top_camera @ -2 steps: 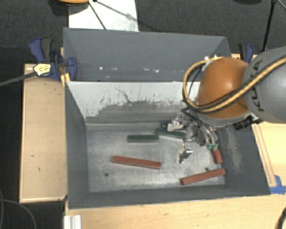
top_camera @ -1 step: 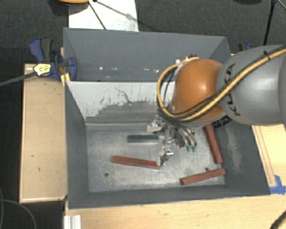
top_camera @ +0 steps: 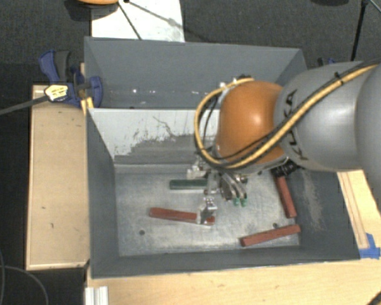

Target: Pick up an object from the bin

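Tool (top_camera: 207, 216) at the right end of a slim reddish-brown stick (top_camera: 171, 215); its opening cannot be told. Arm (top_camera: 330, 119) lettering reads KUKA.

Green stick (top_camera: 180, 184) half hidden (under the arm (top_camera: 330, 119)).

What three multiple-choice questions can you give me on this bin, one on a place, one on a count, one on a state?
1. Where does the green stick lie?
A. near the middle of the floor
B. front left corner
C. on the rim

2. How many red-brown sticks are there?
A. one
B. three
C. five

3. How is the front-right stick?
A. standing on end
B. snapped in two
C. lying flat

Answers: 1 A, it lies mid-floor beside the arm. 2 B, one at left, one at right, one front-right. 3 C, its whole length rests on the floor.
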You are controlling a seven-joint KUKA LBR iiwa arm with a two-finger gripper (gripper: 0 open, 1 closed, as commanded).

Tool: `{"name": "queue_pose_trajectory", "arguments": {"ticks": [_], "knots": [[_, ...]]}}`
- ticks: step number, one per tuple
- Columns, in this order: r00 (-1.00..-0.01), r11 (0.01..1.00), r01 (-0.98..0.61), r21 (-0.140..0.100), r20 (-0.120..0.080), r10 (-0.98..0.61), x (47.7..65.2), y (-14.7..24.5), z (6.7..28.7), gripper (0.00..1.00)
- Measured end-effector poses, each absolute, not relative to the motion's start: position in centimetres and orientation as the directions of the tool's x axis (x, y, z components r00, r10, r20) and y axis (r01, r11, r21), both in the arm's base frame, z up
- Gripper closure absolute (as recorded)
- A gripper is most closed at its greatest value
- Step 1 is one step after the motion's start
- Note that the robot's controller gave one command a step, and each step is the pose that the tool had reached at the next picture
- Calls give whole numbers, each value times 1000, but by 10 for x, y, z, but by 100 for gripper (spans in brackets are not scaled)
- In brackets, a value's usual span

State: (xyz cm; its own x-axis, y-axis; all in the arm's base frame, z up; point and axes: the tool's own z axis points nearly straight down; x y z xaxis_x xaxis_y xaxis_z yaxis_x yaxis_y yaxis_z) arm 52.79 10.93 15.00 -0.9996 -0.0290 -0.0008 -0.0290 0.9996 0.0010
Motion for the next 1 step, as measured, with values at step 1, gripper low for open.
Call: {"name": "queue_pose_trajectory", "arguments": {"ticks": [1], "knots": [[-989, 989, -147, 0, 1, -147, 510, 118, 137, 0]]}}
